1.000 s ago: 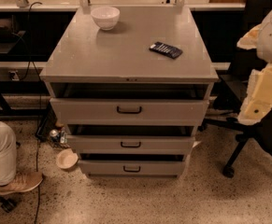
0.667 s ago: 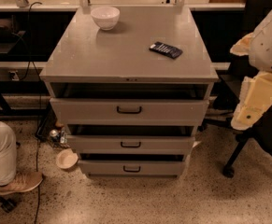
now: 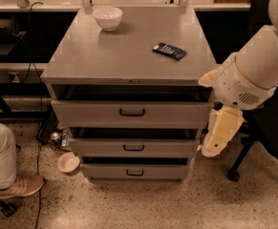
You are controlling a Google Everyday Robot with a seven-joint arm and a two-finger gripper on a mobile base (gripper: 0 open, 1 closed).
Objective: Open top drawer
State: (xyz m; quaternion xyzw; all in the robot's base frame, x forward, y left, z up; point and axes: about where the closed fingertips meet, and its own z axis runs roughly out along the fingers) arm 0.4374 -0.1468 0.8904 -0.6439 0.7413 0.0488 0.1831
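The top drawer (image 3: 95,113) is the widest grey front of three in a grey metal cabinet (image 3: 129,56), with a small dark loop handle (image 3: 132,112) at its centre. A dark gap shows above its front panel. My gripper (image 3: 215,146) is cream-coloured and hangs below the white arm (image 3: 253,70) just off the cabinet's right side. It is level with the top and middle drawers, to the right of the handle, and touches no drawer.
A white bowl (image 3: 107,17) and a dark flat device (image 3: 169,51) lie on the cabinet top. Two narrower drawers (image 3: 133,148) sit below. A person's leg and shoe (image 3: 14,185), a floor bowl (image 3: 68,162) and a can (image 3: 56,137) are at the left. A black chair base (image 3: 246,151) is at the right.
My arm and gripper have moved left, closer to the cabinet's right side. The drawers have not moved.
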